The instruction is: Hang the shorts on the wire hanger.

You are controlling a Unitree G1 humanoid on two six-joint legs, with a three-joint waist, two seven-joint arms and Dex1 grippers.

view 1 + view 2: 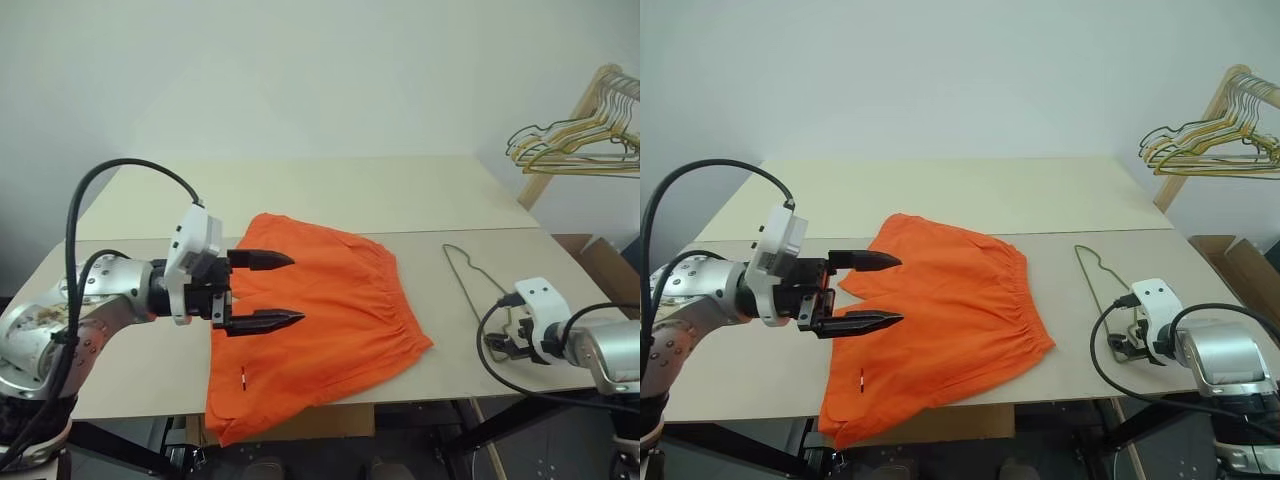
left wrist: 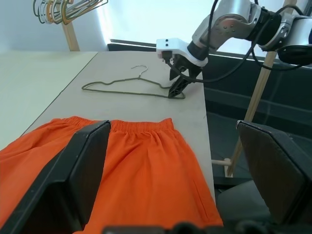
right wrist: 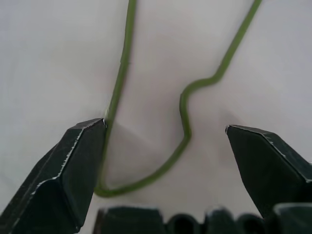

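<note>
The orange shorts (image 1: 335, 310) lie flat on the table (image 1: 350, 190), waistband toward the right, one leg hem drooping over the front edge. My left gripper (image 1: 297, 289) hovers just above their left part, pointing right, open with nothing between its fingers. The wire hanger (image 1: 468, 272) lies on the table right of the shorts. My right gripper (image 1: 502, 345) stands over the hanger's near corner, pointing down. In the right wrist view its fingers (image 3: 78, 165) are wide open, with the bent green wire (image 3: 184, 114) lying on the table between them, not gripped.
A bunch of gold-toned hangers (image 1: 575, 140) hangs on a wooden rack at the back right, beyond the table. A cardboard box (image 1: 610, 265) sits past the table's right edge. Bare tabletop stretches behind the shorts and to their left.
</note>
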